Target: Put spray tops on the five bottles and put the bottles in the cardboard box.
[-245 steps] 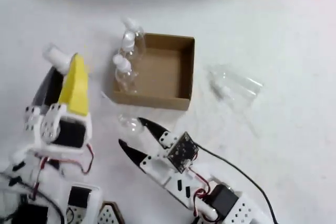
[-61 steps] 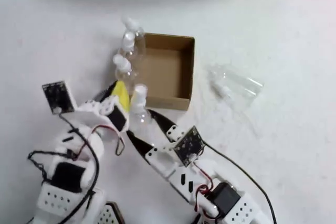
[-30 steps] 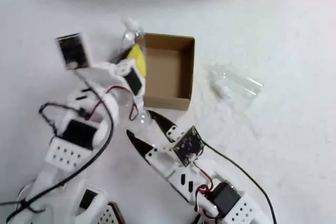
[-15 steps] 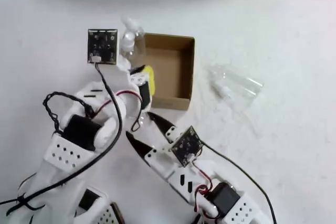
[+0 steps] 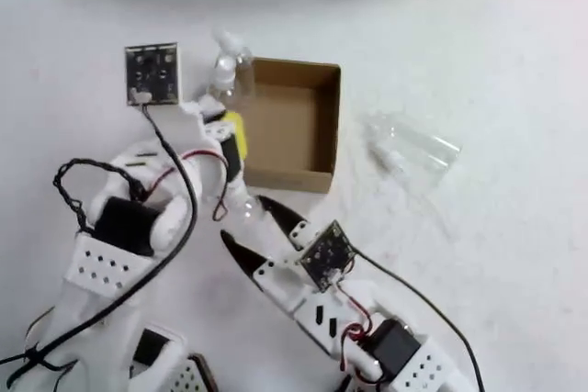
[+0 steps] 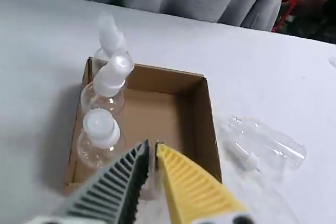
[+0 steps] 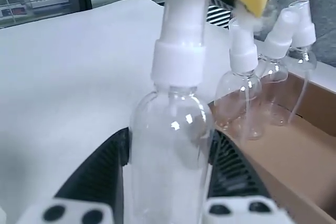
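Grips a bottle (image 7: 170, 145) upright in the right gripper (image 5: 244, 220), black jaws tight on both its sides, just in front of the box (image 5: 329, 117). Hangs the left gripper (image 6: 151, 148) right over that spray top (image 7: 178, 59), jaws nearly closed, nothing seen between them. Has three more topped bottles (image 6: 105, 95) standing inside the box along one side wall.

The open brown cardboard box (image 5: 329, 121) holds three clear bottles (image 6: 98, 142) standing upright in a row along one wall, each fitted with a white spray top (image 7: 243, 51). A fourth bottle (image 7: 170, 145), also topped, stands upright just outside the box's near wall. A fifth bottle (image 5: 418, 149) lies on its side well apart, and its top seems to lie loose beside it.
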`<state>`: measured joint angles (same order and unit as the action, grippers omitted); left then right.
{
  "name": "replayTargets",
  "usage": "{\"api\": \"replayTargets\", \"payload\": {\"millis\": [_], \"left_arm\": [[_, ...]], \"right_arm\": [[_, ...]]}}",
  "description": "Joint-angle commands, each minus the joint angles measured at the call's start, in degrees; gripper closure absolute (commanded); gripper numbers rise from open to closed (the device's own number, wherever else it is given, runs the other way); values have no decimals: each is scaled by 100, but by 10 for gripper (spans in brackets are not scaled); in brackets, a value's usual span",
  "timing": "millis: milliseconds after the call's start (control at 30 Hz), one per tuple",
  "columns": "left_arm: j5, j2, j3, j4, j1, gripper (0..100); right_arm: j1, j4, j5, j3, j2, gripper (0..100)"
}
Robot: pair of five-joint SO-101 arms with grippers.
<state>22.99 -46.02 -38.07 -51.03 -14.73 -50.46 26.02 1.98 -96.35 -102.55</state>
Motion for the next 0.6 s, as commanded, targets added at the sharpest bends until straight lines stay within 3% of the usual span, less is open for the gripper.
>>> {"api": "replayTargets", "payload": {"millis": [0, 567], "left_arm": [[-70, 40, 193, 149, 66, 973], [-35, -259, 747, 141, -84, 969]], "right_arm": [[-22, -4, 0, -53, -75, 984], [-13, -4, 0, -53, -75, 984]]}}
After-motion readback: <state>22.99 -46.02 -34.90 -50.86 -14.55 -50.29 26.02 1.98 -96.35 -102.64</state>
